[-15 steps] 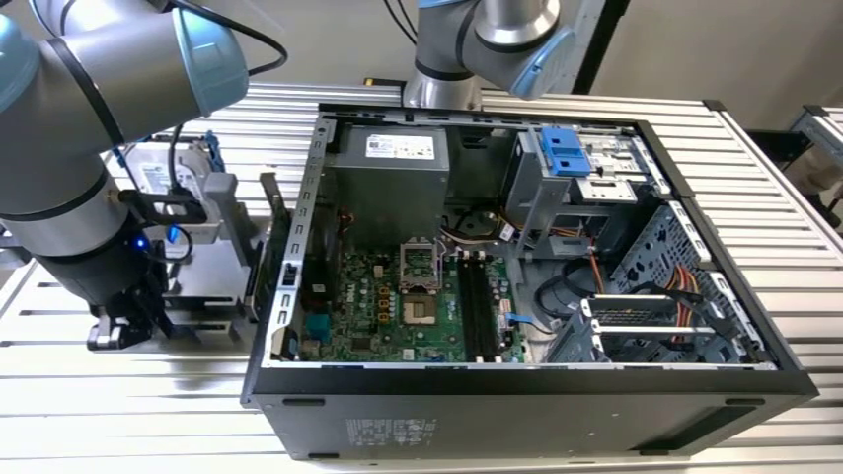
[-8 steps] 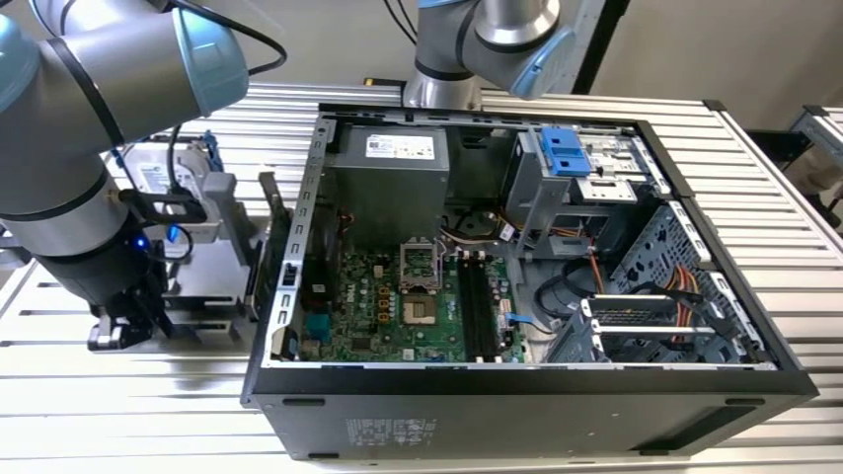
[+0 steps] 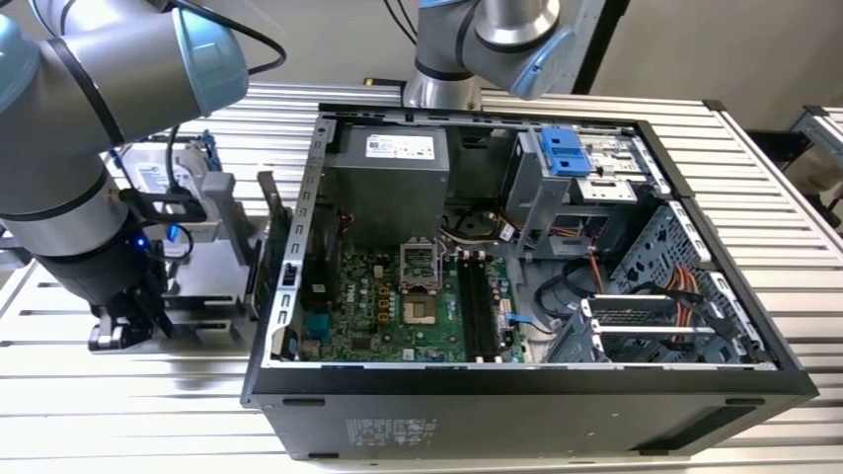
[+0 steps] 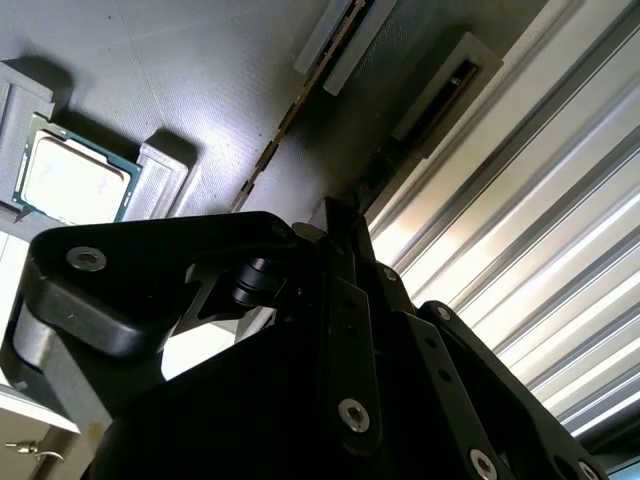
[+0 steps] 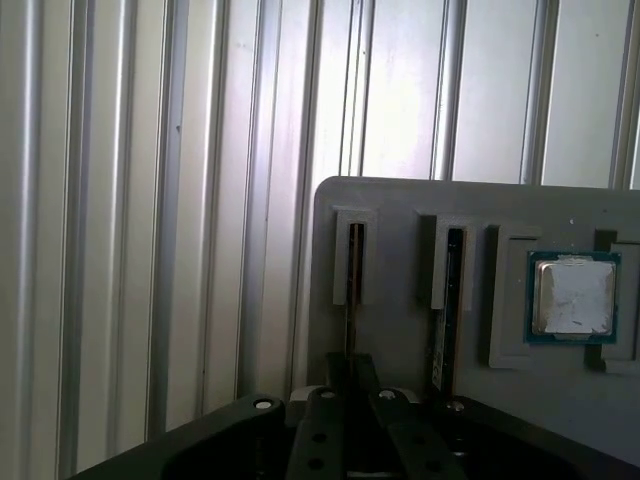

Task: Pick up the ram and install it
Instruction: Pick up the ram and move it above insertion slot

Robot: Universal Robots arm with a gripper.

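In the first wrist view, a thin ram point(image 5: 351, 300) stands on edge in a slot of the grey parts holder point(image 5: 400, 205). My gripper point(image 5: 350, 362) is shut on its near end. A second ram point(image 5: 447, 330) stands in the neighbouring slot, and its edge also shows in the second wrist view point(image 4: 290, 120) beside the gripper point(image 4: 340, 215). In the exterior view, the gripper point(image 3: 121, 326) hangs low at the exterior view's left, over the holder point(image 3: 197, 286) and outside the open computer case point(image 3: 527, 395).
A square silver CPU point(image 5: 572, 297) lies in a pocket of the holder, also seen in the second wrist view point(image 4: 72, 180). The motherboard's long black memory slots point(image 3: 477, 306) lie inside the case. A second arm point(image 3: 475, 39) stands behind the case. The ribbed metal table point(image 3: 791, 178) surrounds everything.
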